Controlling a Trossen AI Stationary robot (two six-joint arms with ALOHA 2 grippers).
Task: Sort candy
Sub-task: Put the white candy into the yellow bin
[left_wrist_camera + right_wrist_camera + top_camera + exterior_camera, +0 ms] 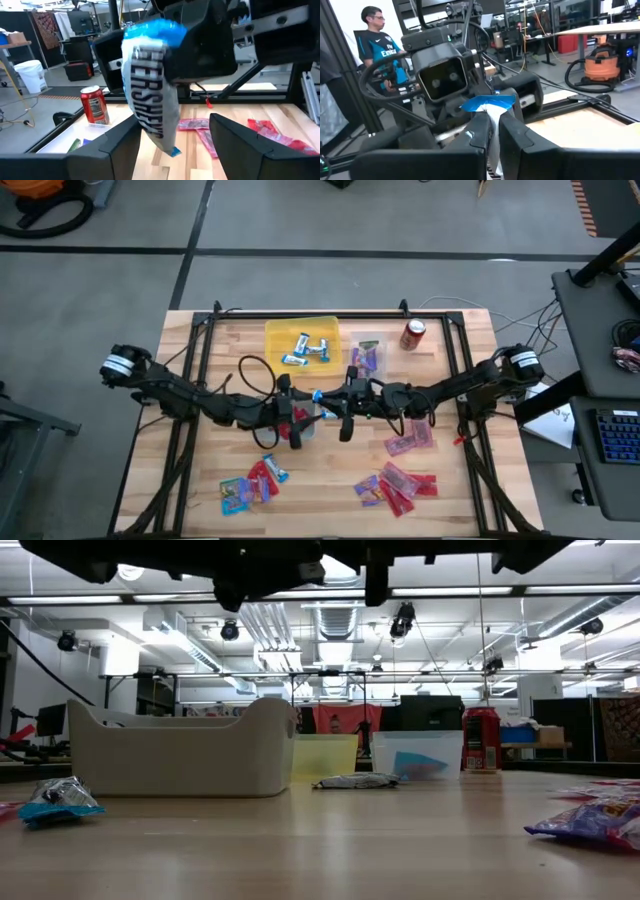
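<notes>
A blue-and-silver candy bar (pixel 150 100) hangs over the table's middle, with my right gripper (pixel 492 122) shut on it. My left gripper (pixel 175 135) faces it from the table's left and is open. Its fingers stand on either side of the bar's lower part. More candy lies on the table: red and blue pieces (pixel 250 485) near left, pink and red packets (pixel 395 485) near right. In the high view both grippers meet at the bar (pixel 318 395). My right gripper pinches the bar between its two fingers just below the bar's blue upper end (pixel 487 105), which sticks out past the fingertips. The fingers come level from the table's right and lie across the bar. The bar hangs below them, nearly upright, clear of the table.
At the far side stand a yellow bin (pixel 275 330) holding blue-and-silver bars, a clear bin (pixel 380 342) with purple packets, and a red soda can (pixel 412 333). A white bin (pixel 180 750) sits under the arms. A loose bar (pixel 355 781) lies on the table.
</notes>
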